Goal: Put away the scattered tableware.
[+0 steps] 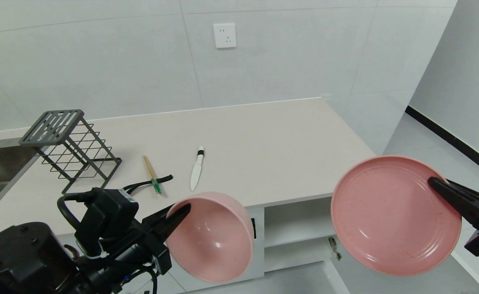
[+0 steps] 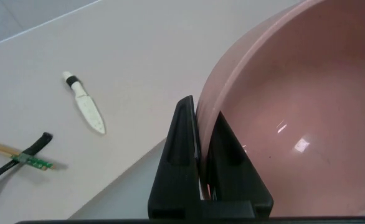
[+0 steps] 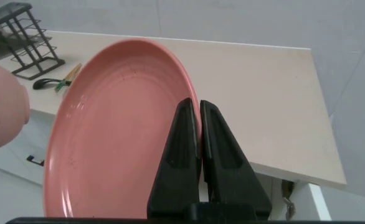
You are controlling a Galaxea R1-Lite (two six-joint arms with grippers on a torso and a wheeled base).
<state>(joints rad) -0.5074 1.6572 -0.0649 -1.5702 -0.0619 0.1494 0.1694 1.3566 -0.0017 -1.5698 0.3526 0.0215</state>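
Far left on the surface point(image 1: 264, 134): wire rack point(image 1: 70, 143), chopsticks point(image 1: 151, 174) crossing a black utensil point(image 1: 149, 182), then a white knife point(image 1: 197, 168). Nearer, off the front edge, left tool point(image 1: 187, 207) pinching the rim of the pink bowl point(image 1: 215, 241). Far right, right tool point(image 1: 432, 180) clamped on the pink plate point(image 1: 390, 214), beyond open shelves point(image 1: 296, 220).

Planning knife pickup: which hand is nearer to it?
Left. The left hand, holding the bowl, is just before the knife; the right hand, holding the plate, is beyond the counter.
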